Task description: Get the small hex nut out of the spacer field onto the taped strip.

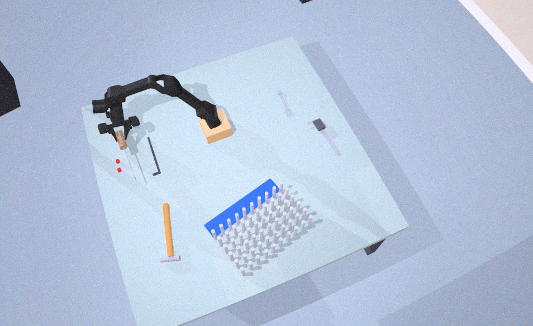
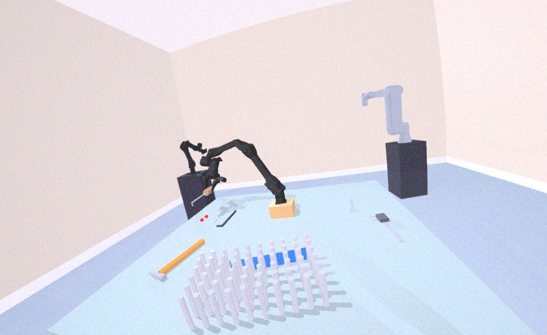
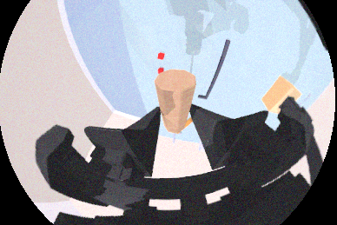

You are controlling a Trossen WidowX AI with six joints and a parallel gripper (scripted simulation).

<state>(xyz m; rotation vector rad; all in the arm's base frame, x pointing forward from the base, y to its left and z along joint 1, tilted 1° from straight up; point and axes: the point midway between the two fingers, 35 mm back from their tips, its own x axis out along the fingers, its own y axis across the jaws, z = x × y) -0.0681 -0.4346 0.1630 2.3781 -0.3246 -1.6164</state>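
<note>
My gripper [image 1: 120, 139] [image 2: 209, 190] [image 3: 175, 108] is shut on the wooden handle of a hook tool [image 1: 122, 144] [image 2: 207, 191] [image 3: 175, 83]. The tool is held above the table at the far left; its thin metal shaft slants toward the table's front, with a small bent tip, and its shadow lies apart from it. The standing metal spacers [image 1: 244, 213] [image 2: 324, 291] form a dense upright field toward the front. The blue taped strip [image 1: 236, 205] lies along the field's side nearer the arm base. The hex nut cannot be made out in any view.
A black hex key [image 1: 153, 156] [image 2: 227, 218] lies beside the held tool's shadow. Two small red cubes lie on the other side. A hammer [image 1: 167, 229] [image 2: 182, 257] lies left of the spacers. A wrench [image 1: 284, 103] and a caliper [image 1: 319, 124] lie beyond the arm's base block [image 1: 219, 137].
</note>
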